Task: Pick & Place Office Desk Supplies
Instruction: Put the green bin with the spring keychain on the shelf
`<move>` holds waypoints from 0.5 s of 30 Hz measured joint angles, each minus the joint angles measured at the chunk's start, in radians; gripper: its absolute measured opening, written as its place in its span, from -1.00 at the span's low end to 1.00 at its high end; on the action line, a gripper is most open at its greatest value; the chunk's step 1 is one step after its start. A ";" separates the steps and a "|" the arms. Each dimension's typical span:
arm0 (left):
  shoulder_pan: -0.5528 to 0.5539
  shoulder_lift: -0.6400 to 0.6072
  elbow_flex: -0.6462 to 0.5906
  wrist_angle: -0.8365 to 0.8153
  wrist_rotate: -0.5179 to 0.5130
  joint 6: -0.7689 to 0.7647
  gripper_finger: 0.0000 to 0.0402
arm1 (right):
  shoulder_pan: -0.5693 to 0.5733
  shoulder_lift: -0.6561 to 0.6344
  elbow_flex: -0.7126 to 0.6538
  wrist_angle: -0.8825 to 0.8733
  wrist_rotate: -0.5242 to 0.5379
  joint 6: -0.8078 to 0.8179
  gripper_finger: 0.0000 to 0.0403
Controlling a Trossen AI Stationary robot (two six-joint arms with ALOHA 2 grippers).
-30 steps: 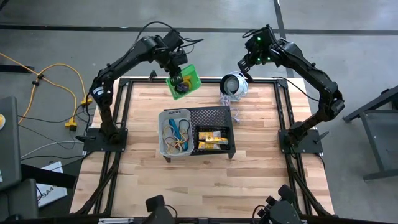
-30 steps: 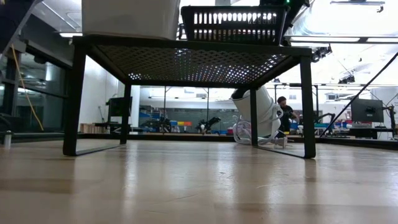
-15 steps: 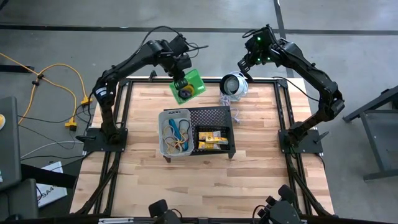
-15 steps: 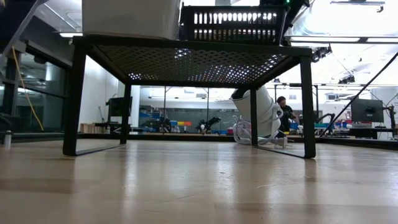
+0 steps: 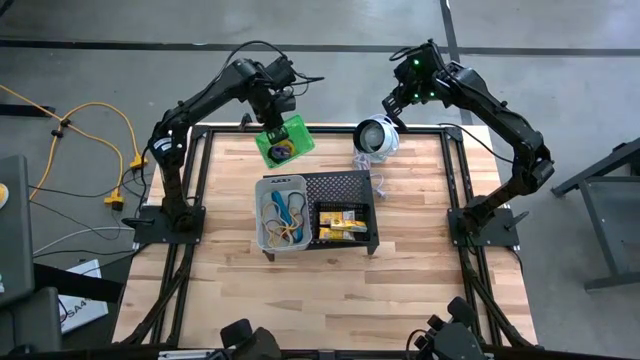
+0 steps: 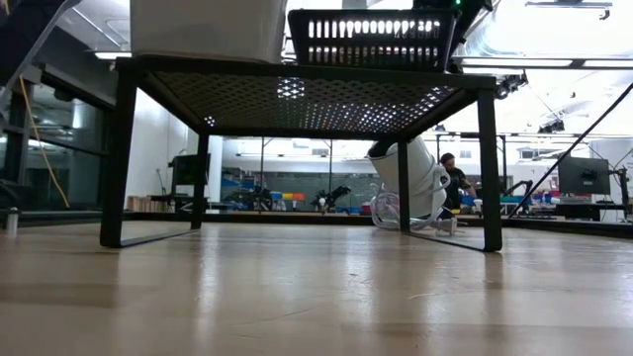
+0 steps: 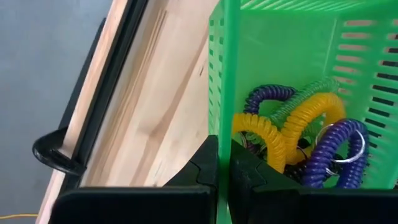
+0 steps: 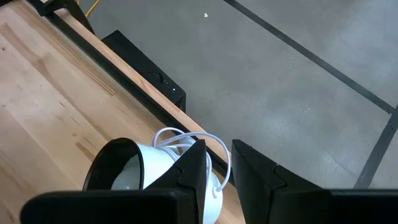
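Fingers of the left gripper (image 7: 222,163) pinch the green bin (image 5: 283,140) above the wooden table (image 5: 420,240).

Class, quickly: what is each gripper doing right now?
Left gripper: closed on the wall of the green bin.
Right gripper: part open, holding nothing, beside the round white device.

arms: 2, dark, jointed | cables: black, looped at wrists | right wrist: green lights | bases: black plates
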 joint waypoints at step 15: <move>-0.035 0.000 0.000 -0.004 0.002 -0.001 -1.00 | 0.000 0.000 0.000 0.000 0.001 0.000 -0.68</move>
